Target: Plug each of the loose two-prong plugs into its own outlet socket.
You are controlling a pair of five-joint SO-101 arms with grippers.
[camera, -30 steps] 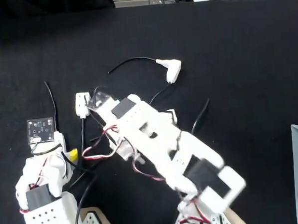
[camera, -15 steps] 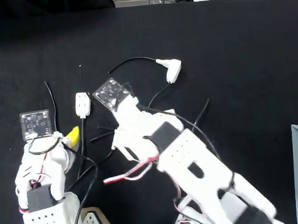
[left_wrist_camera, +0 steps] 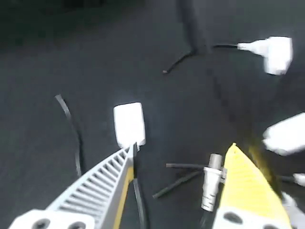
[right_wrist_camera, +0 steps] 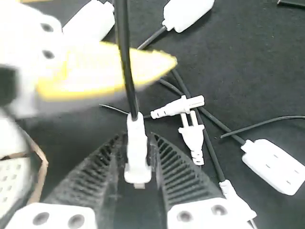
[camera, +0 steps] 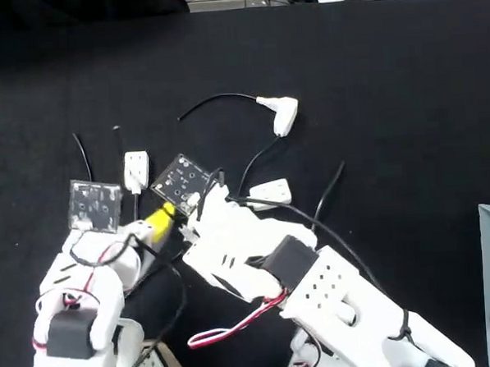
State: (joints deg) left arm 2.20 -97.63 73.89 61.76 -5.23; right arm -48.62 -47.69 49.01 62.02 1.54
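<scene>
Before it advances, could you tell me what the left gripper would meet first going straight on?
Probably the white socket, lying just past the grey jaw's tip of the open left gripper. Depth is unclear, so the black cable ends between the jaws might come first.

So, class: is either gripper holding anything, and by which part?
The right gripper clamps a white plastic plug on a black cord by the sides of its body. The left gripper is open and holds nothing.
</scene>
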